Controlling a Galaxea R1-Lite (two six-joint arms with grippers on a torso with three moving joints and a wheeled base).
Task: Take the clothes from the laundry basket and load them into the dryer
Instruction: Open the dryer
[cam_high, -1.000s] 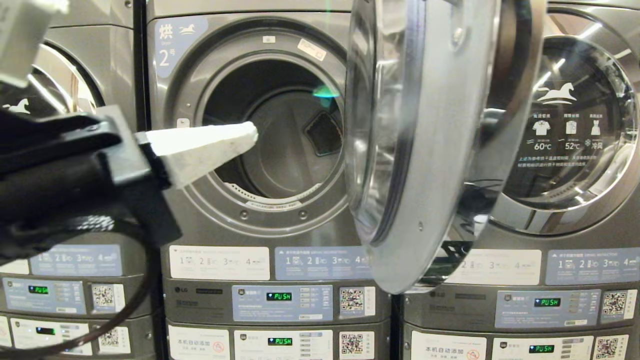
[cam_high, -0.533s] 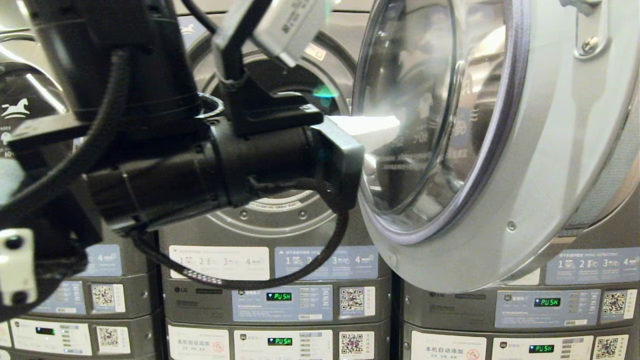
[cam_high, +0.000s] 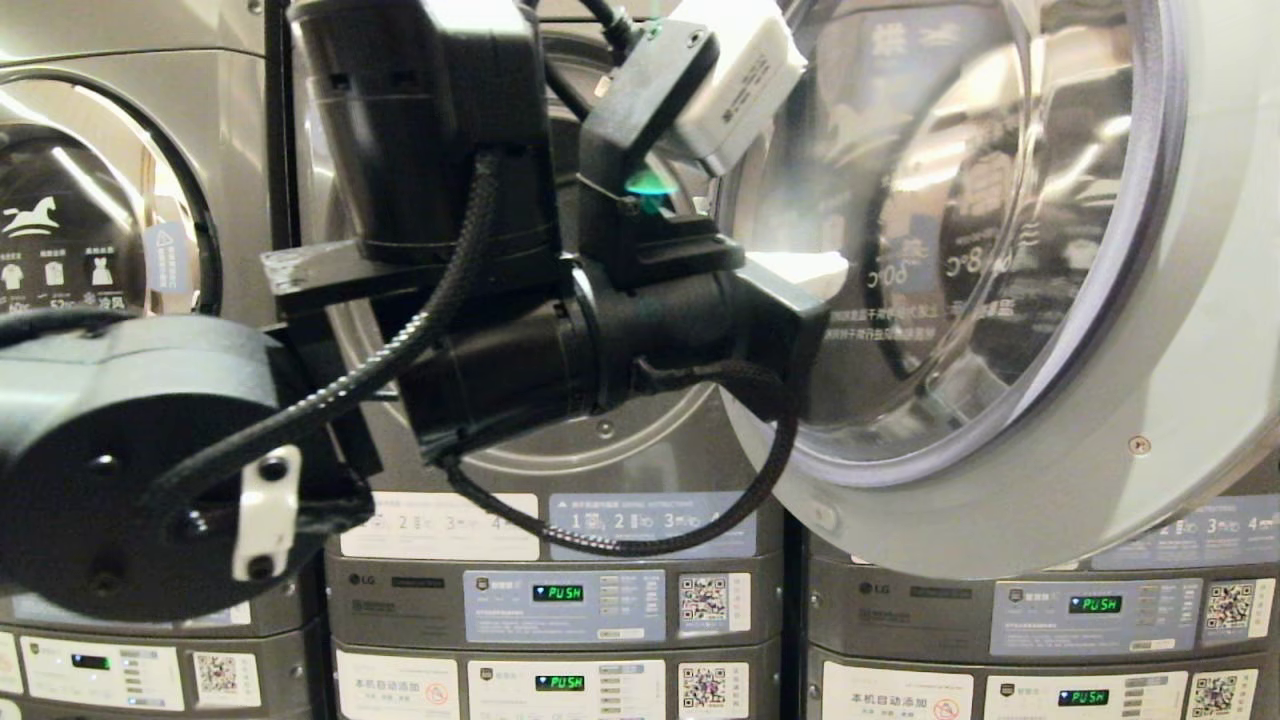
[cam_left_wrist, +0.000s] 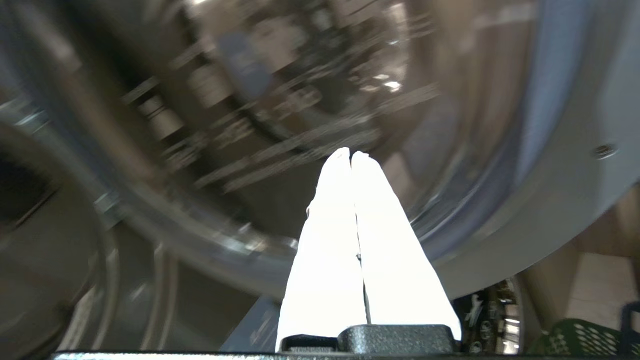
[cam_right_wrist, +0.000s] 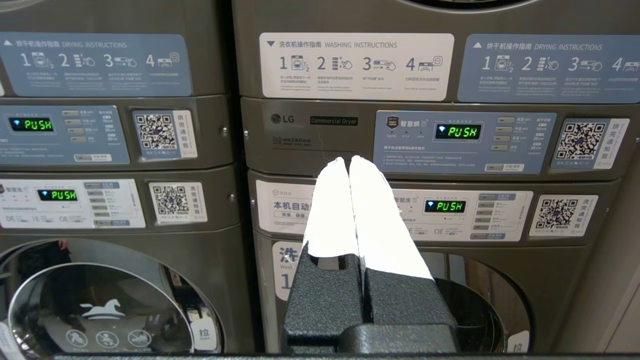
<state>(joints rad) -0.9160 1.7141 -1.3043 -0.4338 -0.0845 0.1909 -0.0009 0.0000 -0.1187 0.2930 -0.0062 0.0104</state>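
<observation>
Stacked grey LG laundry machines fill the room's wall. Nearest the head camera, the left arm (cam_high: 450, 330) reaches across the dryer (cam_high: 640, 470) mouth, its left gripper (cam_left_wrist: 351, 156) pinched together and empty, tips against the inner glass of the dryer door (cam_high: 1130, 400), swung wide open. A green laundry basket (cam_left_wrist: 580, 340) sits below that door; no clothes show. Farther off, the right gripper (cam_right_wrist: 349, 161) hangs parked, fingers together, before lower control panels (cam_right_wrist: 465, 142).

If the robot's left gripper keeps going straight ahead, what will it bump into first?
Probably the dryer door. The shut left gripper points at the door's glass window, close in front of it, though the exact gap is hard to judge.
</observation>
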